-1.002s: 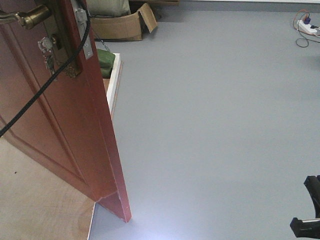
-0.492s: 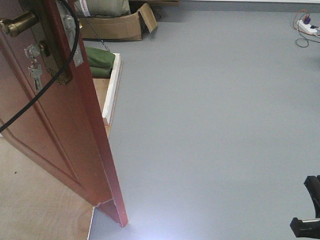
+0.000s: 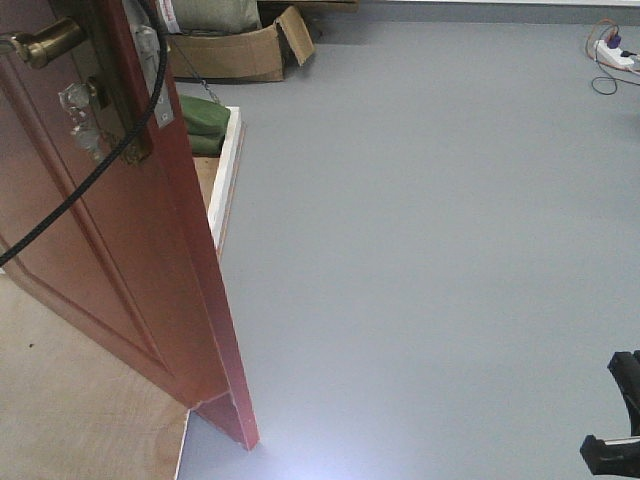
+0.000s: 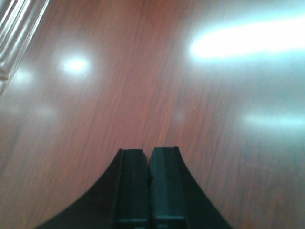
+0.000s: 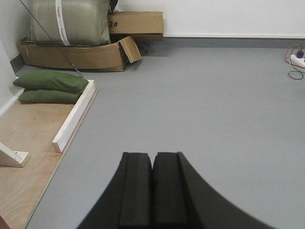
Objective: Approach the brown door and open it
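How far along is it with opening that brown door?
Reaching the brown door looks done, and it stands ajar, clear of the white beam. The shut left end effector faces its panel up close; the right end effector is shut, holding nothing. Swinging it wider may remain.

In the front view the door (image 3: 150, 250) runs off the top and left edges, its handle (image 3: 45, 42) is cut at the left, the keys (image 3: 85, 110) are a blur, and the green bags (image 3: 203, 120) are half hidden behind it; a black part (image 3: 615, 445) in the lower right corner is cropped beyond telling. The left wrist view gives only a soft, glare-streaked patch of door, a moulding (image 4: 14, 33) cut off at upper left. In the right wrist view the sack (image 5: 71, 21) is cropped at the top, a white beam (image 5: 12, 156) at the left, and the power strip (image 5: 299, 59) at the right edge is too small to make out.
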Robot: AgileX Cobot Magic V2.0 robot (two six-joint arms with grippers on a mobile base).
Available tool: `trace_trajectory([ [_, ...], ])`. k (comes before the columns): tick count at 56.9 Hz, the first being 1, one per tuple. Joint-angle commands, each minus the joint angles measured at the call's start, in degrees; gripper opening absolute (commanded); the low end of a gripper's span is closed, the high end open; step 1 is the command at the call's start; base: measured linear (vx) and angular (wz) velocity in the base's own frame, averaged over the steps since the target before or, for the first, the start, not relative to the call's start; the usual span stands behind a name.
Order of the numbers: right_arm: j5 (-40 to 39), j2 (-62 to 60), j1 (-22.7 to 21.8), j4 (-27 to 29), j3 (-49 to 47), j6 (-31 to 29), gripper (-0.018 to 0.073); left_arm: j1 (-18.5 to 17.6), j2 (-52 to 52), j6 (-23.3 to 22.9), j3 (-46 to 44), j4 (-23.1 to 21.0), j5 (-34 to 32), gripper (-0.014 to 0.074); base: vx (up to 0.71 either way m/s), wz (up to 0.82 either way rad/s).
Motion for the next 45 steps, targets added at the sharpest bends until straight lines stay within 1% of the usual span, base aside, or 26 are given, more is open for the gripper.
trace_trajectory([
  [1, -4.4, -0.3, 0.1, -0.2, 0.2, -0.4, 0.0000, -0.5, -1.3, 0.0, -1.9, -0.2, -2.8, 0.0066, 0.00, 0.00],
  [10, -4.4, -0.3, 0.1, -0.2, 0.2, -0.4, 0.0000, -0.5, -1.3, 0.6, -1.9, -0.2, -5.1, 0.0066, 0.00, 0.00],
  [23, -4.4, -0.3, 0.1, -0.2, 0.2, -0.4, 0.0000, -0.5, -1.3, 0.6, -1.9, -0.2, -5.2, 0.0066, 0.00, 0.00],
  [29, -4.4, -0.3, 0.1, -0.2, 0.2, -0.4, 0.0000, -0.5, -1.3, 0.6, -1.9, -0.2, -2.6, 0.0066, 0.00, 0.00],
  [37, -4.4, -0.3, 0.1, -0.2, 0.2, -0.4, 0.0000, -0.5, -1.4, 0.5, -1.9, -0.2, 3.1, 0.0066, 0.00, 0.00],
  [45, -4.4, -0.3, 0.1, -0.2, 0.2, -0.4, 0.0000, -0.5, -1.4, 0.5, -1.9, -0.3, 6.6, 0.0066, 0.00, 0.00],
])
